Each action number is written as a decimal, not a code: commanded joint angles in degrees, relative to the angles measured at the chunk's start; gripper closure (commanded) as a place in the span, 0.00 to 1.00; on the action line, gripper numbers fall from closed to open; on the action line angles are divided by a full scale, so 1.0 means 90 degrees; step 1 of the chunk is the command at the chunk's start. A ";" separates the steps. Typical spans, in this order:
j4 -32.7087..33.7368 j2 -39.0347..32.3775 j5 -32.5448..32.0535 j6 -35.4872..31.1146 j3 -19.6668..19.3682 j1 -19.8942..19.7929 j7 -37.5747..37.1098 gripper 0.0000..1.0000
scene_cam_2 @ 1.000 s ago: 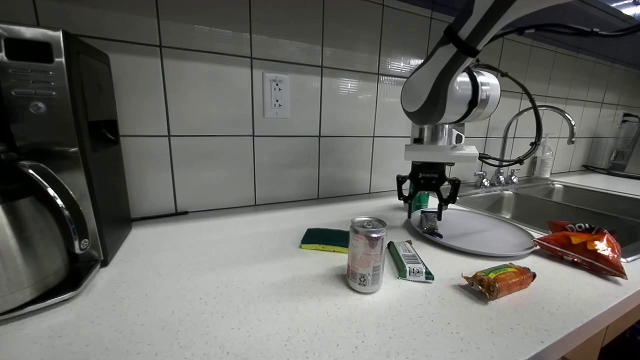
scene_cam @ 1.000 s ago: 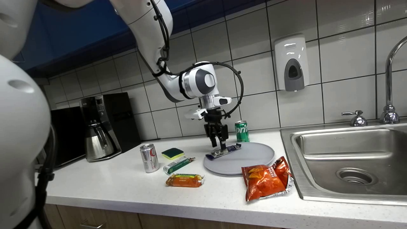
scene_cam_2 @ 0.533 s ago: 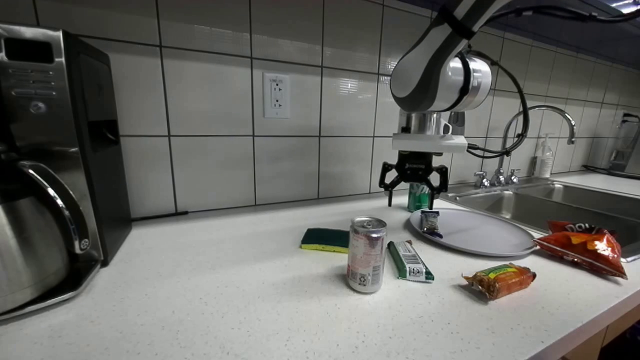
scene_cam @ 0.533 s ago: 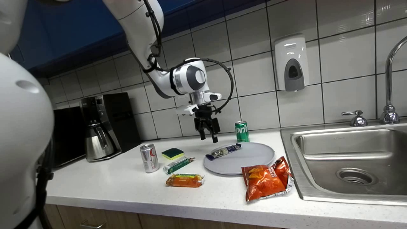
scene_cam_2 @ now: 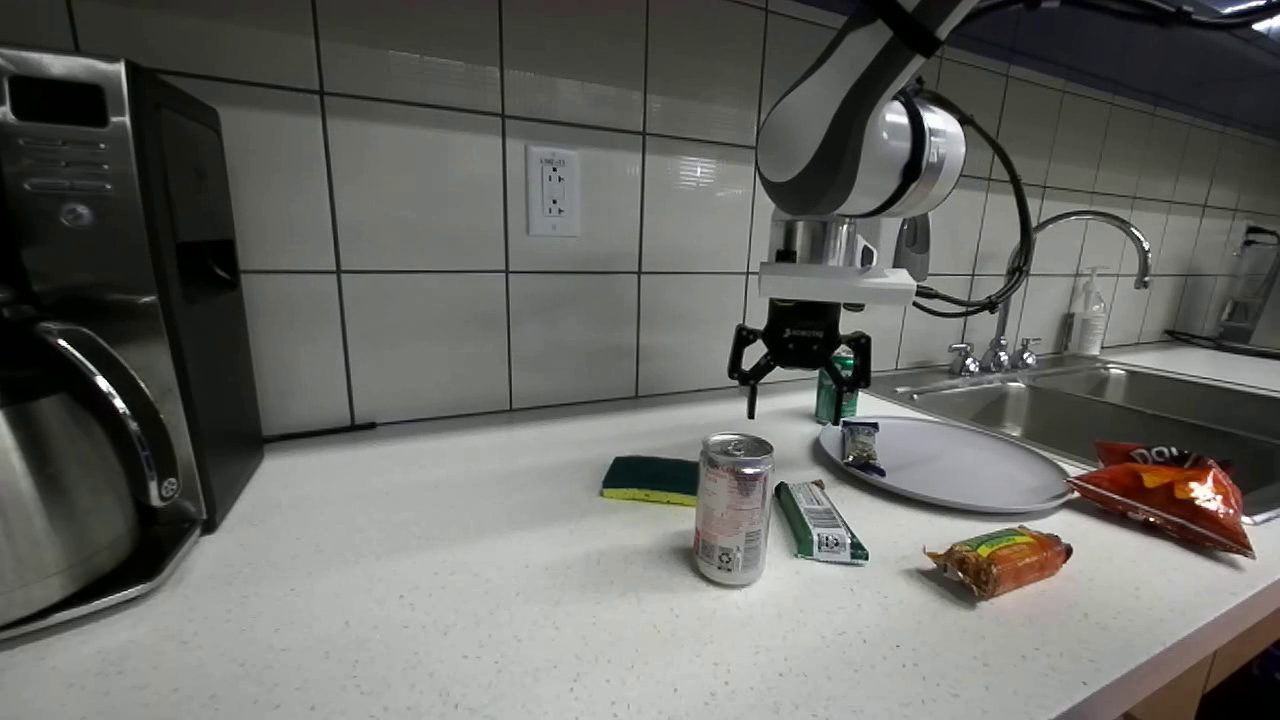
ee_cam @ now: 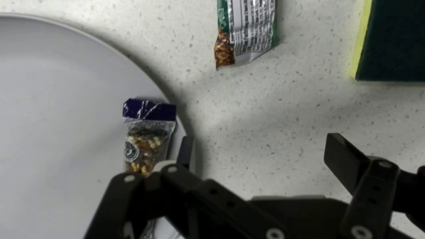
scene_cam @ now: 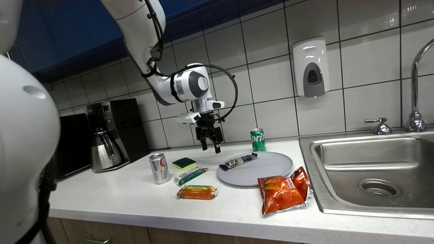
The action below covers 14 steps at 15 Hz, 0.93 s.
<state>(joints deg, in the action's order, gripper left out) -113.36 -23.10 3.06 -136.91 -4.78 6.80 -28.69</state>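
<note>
Wrist view: end effector spread, empty; snack bar at its nine o'clock lies on the plate, placing apparently complete.

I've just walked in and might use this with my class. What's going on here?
A robot arm holds its open tool above a kitchen counter, with nothing in its grip. Close by, a blue-wrapped bar lies on a gray plate, near the rim. Also on the counter are a green-wrapped bar, an orange-wrapped snack, a sponge, a red bag of chips, a silver can and a green can.
</note>
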 commanded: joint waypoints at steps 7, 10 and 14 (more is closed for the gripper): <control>-0.0592 0.0450 -0.0015 0.0132 0.0394 0.0139 0.0316 0.00; -0.0752 0.0575 0.0007 0.0160 0.0440 0.0138 0.0384 0.00; -0.1011 0.0763 0.0012 0.0188 0.0488 0.0126 0.0495 0.00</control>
<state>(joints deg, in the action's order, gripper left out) -119.25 -19.77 3.07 -136.64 -1.18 8.38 -25.94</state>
